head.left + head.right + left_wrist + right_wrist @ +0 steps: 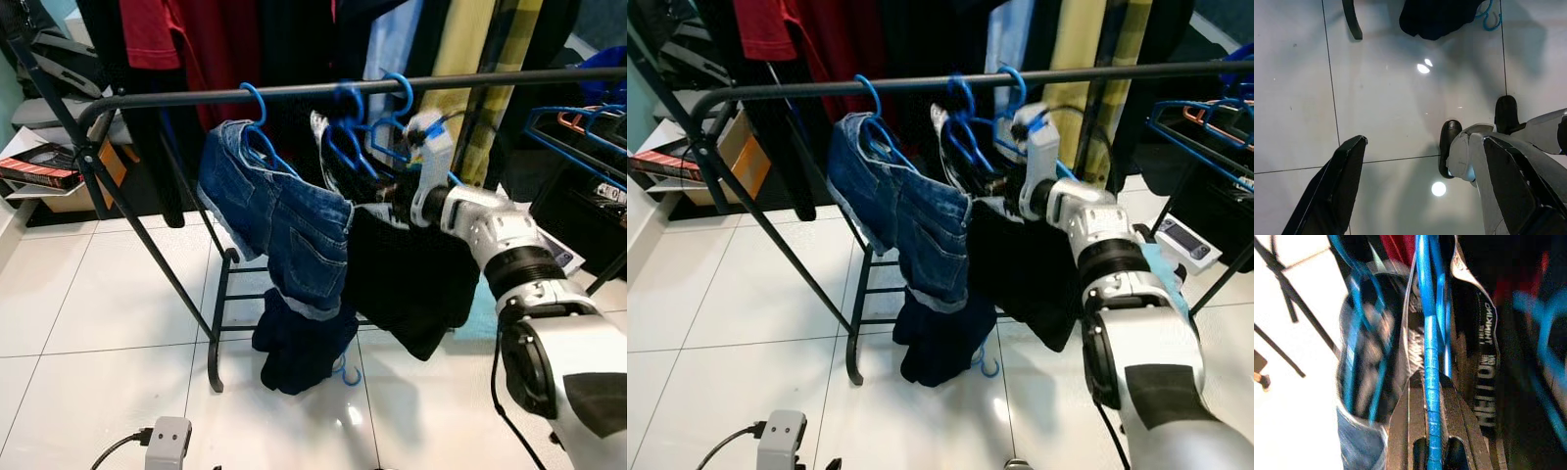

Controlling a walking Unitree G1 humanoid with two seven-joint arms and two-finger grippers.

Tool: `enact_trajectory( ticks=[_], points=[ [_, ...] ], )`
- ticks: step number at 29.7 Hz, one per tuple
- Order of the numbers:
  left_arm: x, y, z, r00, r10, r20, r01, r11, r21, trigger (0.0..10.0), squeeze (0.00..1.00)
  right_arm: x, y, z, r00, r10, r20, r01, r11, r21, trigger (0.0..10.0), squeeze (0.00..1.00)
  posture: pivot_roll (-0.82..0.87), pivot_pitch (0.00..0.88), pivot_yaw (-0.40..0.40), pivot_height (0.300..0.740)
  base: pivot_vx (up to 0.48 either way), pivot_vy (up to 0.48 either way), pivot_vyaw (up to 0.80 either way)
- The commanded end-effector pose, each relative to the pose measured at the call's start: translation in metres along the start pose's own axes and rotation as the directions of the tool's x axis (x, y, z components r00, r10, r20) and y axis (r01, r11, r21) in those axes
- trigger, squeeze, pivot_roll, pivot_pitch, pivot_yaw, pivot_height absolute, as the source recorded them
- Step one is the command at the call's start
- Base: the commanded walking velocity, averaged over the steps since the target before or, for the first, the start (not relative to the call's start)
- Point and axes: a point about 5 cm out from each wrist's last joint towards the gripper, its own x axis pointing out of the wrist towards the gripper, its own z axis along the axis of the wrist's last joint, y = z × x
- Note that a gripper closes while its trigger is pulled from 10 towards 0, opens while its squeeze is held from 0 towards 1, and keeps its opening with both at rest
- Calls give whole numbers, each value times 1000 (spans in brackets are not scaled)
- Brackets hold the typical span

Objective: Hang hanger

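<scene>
The right gripper (1432, 450) is clamped on a blue hanger (1429, 362); the hanger's bar runs straight up between the two black fingers (1400, 426), which press it from both sides. The fingertips themselves are hard to make out against the dark cloth in the head views, where the silver right arm (490, 235) reaches up to the black rail (323, 90) of a clothes rack. Much of the wrist picture is blurred, so the printed band on the dark cloth (1484, 362) beside the hanger is hard to read.

The hanger is thin, bright blue and ribbed along its bar. Its hook (400, 93) is at the rail, not yet hung over it, close to another blue hook (345, 103), and a black garment (411, 274) hangs below it. Further along the rail a pair of blue jeans (274, 215) hangs from its own blue hook (257, 103).

The left gripper (1420, 191) hangs low over the white tiled floor (1386, 107), its fingers wide apart and holding nothing.
</scene>
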Motion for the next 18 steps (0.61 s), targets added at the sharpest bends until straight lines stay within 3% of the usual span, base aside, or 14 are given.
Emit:
enact_trajectory(
  ticks=[1,12,14,18],
  points=[
    [-5,3,-9,999,10,-35,-10,1000,-10,10000,0,2,5,19,996,59,71,-54,996,-70,10000,0,-8,226,65,740,0,0,0],
    [-6,4,-8,999,8,-39,-9,1000,-11,10000,0,1,-7,14,995,-98,-5,97,992,-86,10000,0,-7,229,66,740,0,0,0],
    [-7,4,-8,999,9,-40,-9,1000,-11,10000,0,-3,-19,-2,955,-275,-114,271,961,-44,10000,0,-5,231,66,740,0,0,0],
    [-8,4,-8,999,9,-39,-10,1000,-11,10000,0,-6,-24,-6,933,-330,-146,328,944,-36,10000,0,-1,232,63,740,0,0,0]
  ],
)
